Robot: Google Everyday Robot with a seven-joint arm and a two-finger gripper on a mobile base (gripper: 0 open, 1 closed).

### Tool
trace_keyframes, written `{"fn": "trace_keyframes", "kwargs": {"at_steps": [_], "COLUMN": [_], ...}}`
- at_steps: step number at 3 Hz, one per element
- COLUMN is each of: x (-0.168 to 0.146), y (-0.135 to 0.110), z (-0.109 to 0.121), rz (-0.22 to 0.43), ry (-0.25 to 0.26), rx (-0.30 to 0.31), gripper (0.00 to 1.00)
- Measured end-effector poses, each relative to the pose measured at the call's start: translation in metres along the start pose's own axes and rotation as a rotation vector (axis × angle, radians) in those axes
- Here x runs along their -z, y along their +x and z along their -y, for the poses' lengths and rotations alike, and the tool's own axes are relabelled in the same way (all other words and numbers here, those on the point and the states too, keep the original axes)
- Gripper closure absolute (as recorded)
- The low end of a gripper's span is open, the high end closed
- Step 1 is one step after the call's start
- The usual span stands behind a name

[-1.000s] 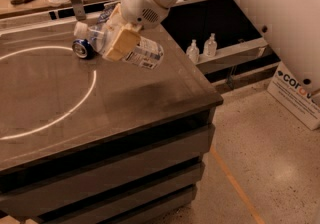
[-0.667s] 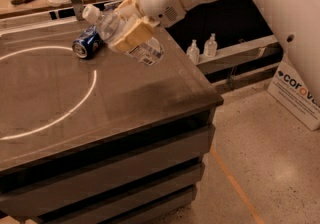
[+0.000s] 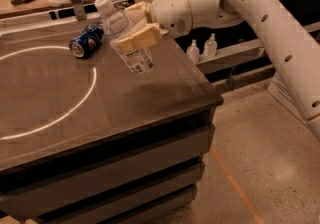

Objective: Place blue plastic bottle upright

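The blue plastic bottle (image 3: 125, 38) is clear with a white cap and a white-and-blue label. It is held above the dark table top (image 3: 60, 98), tilted, with the cap up and to the left and the base down and to the right. My gripper (image 3: 135, 28) is shut on the bottle around its middle, with tan fingers (image 3: 140, 38) on either side. The white arm reaches in from the upper right. The bottle's base hangs a little above the table near its right side.
A crushed blue soda can (image 3: 86, 41) lies on its side on the table, left of the bottle. A white ring is marked on the table top. Two small clear pump bottles (image 3: 201, 48) stand on a shelf behind the table's right edge. A cluttered bench runs along the back.
The arm has turned the bottle from nearly lying flat towards upright, cap now raised to the upper left. The bottle has moved slightly right and away from the can.
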State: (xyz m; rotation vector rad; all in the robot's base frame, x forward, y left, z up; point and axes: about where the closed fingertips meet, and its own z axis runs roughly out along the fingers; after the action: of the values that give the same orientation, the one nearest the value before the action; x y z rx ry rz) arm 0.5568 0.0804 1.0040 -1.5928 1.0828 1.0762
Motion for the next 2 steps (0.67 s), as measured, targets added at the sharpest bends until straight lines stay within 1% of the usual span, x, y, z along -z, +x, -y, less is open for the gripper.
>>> {"fn": "trace_keyframes", "kwargs": {"at_steps": [1,2], "x": [-0.003,-0.007], "y": [0.012,0.024], "z": [-0.001,-0.001], "rz": [0.079,0.139], "ry": [-0.038,-0.065], "rx": [-0.036,-0.037], "gripper": [1.00,1.00]}}
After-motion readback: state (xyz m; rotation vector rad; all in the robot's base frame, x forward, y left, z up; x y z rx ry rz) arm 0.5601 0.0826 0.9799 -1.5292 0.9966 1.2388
